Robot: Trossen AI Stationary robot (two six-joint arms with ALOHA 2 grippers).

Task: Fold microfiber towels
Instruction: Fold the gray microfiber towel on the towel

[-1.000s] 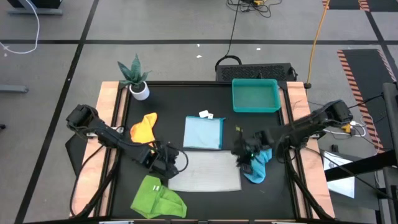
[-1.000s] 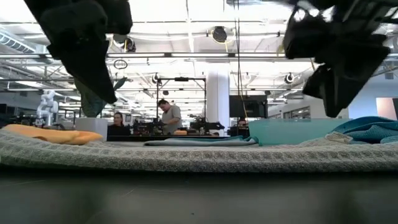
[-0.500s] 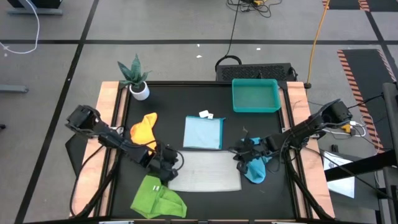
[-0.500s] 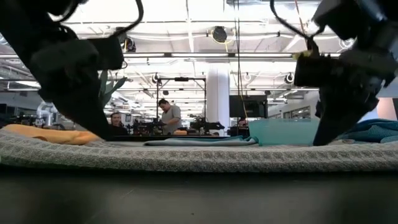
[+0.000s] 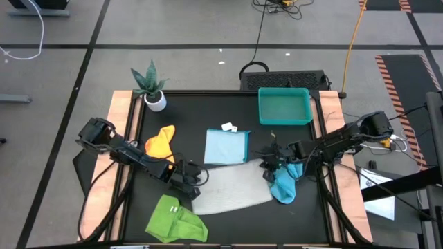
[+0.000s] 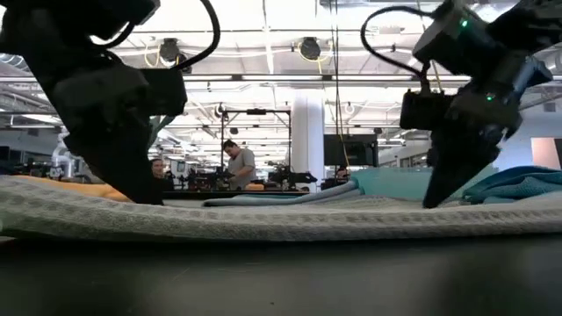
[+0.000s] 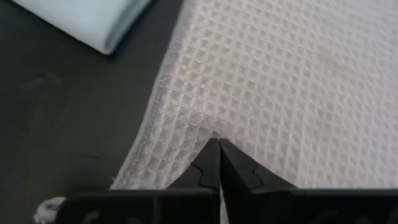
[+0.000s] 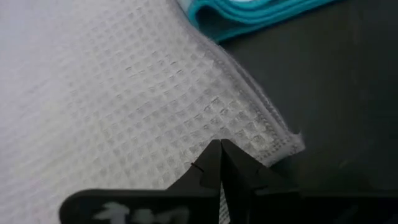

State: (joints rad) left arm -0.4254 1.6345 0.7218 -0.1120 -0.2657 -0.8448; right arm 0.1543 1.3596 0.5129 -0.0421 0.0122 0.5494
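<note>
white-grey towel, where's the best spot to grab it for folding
By its two corners on the edge facing the light blue towel. The white-grey towel lies flat and open, so a pinch from each side lifts that edge evenly. The left pincer and right pincer are shut on those corners.

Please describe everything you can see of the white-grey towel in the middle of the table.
The white-grey towel is a soft cloth with a waffle weave and a stitched hem. It lies spread on the dark table, in front of the folded light blue towel. The left tool is shut on its left far corner, the right tool on its right far corner. That far edge looks slightly lifted and the outline is skewed.
</note>
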